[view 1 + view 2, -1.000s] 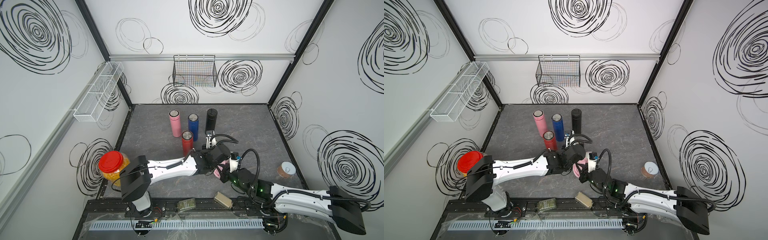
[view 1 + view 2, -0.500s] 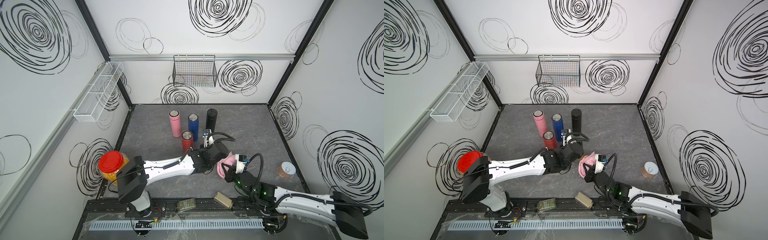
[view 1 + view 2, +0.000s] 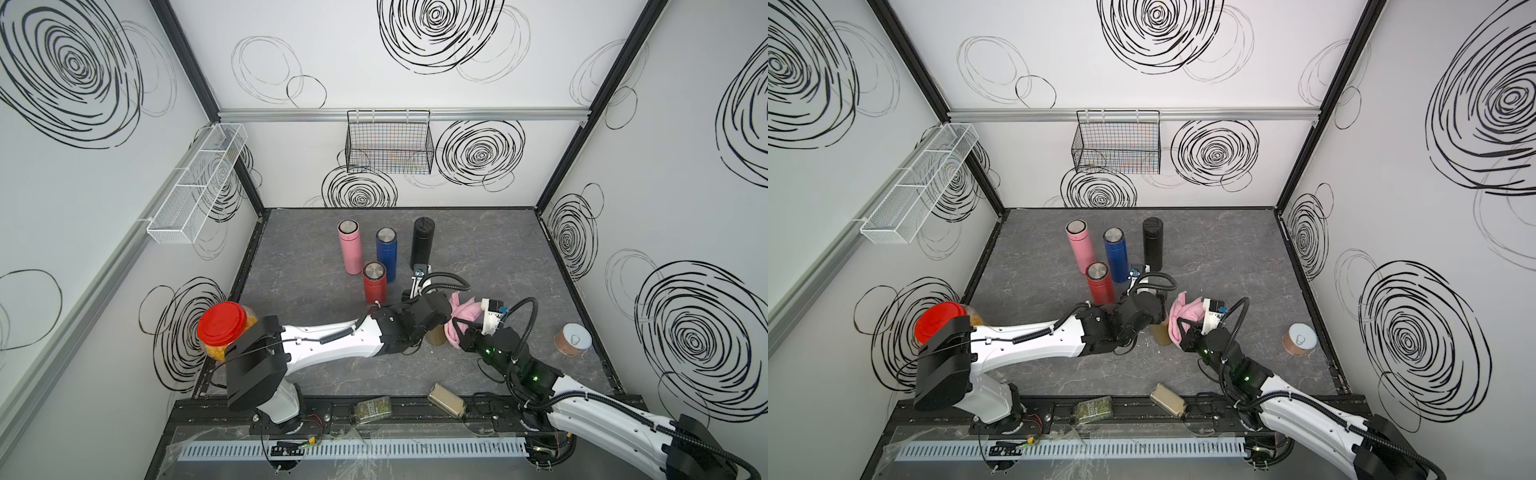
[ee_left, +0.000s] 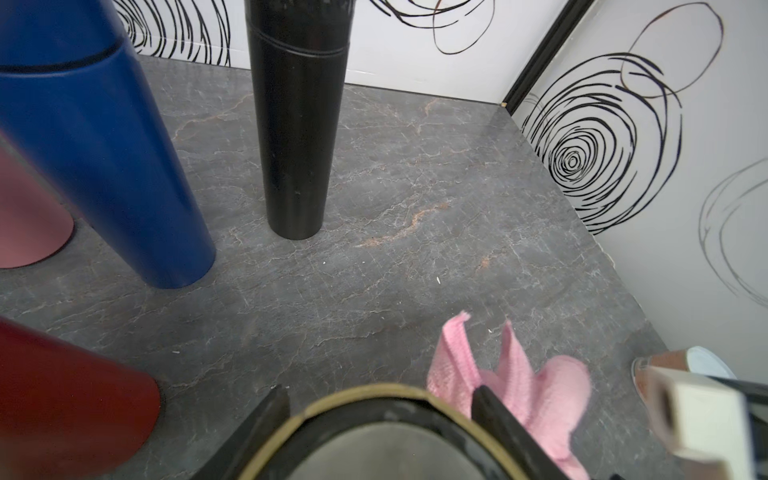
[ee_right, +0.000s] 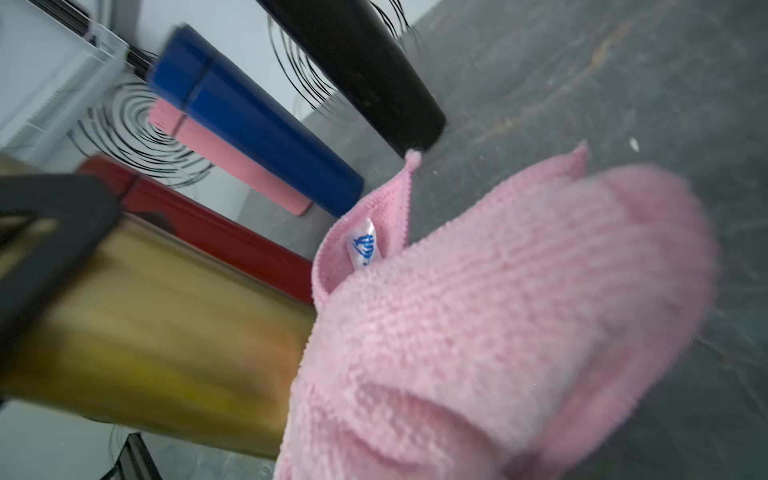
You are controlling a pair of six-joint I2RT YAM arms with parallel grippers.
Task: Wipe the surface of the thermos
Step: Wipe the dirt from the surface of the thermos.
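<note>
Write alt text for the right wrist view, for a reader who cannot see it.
A pink microfibre cloth fills the foreground, lying against the side of a gold metal thermos clamped by a dark gripper finger. Behind stand a red thermos, pink thermos, blue thermos and black thermos on the grey marbled tabletop.

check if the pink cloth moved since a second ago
Yes. In a top view the pink cloth has shifted away from the tan block at the front edge, toward the black thermos.

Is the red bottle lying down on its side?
No, the red thermos stands upright, lid facing up, right beside the blue thermos.
</note>
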